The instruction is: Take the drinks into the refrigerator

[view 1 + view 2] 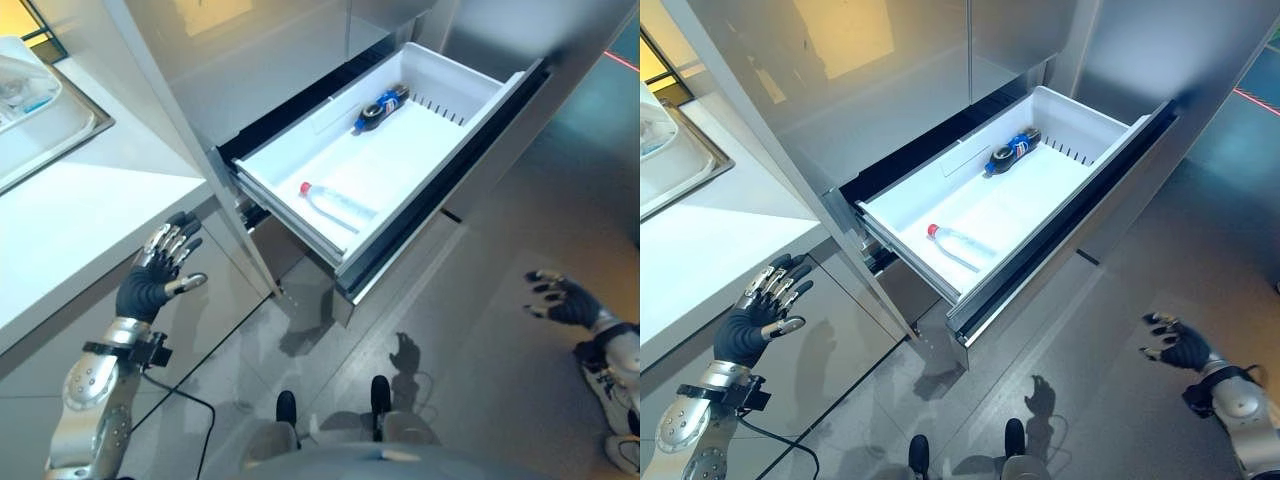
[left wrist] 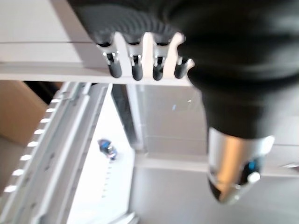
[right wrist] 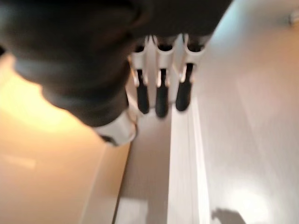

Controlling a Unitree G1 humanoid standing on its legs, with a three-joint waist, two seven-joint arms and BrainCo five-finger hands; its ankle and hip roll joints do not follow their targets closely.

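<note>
Lying flat in the open refrigerator drawer (image 1: pixel 470 125), both drinks are already inside while the hands hang empty.

The clear water bottle with a red cap (image 1: pixel 335 205) lies on its side near the drawer's front corner; the dark cola bottle with a blue label (image 1: pixel 381 107) lies well apart from it, toward the back wall. Both look like smooth plastic bottles: moderately heavy if full, prone to roll and slip, the thin-walled clear one likely to give under a squeeze, so a wrap round the mid-body seems safest. The drawer stands pulled far out of the grey refrigerator front (image 1: pixel 890 90). The left hand (image 1: pixel 160 275) hovers by the white counter (image 1: pixel 70 215), fingers spread and holding nothing; the right hand (image 1: pixel 560 298) hangs over the floor right of the drawer, fingers loosely spread, also empty. Closing the drawer appears to be what remains.
</note>
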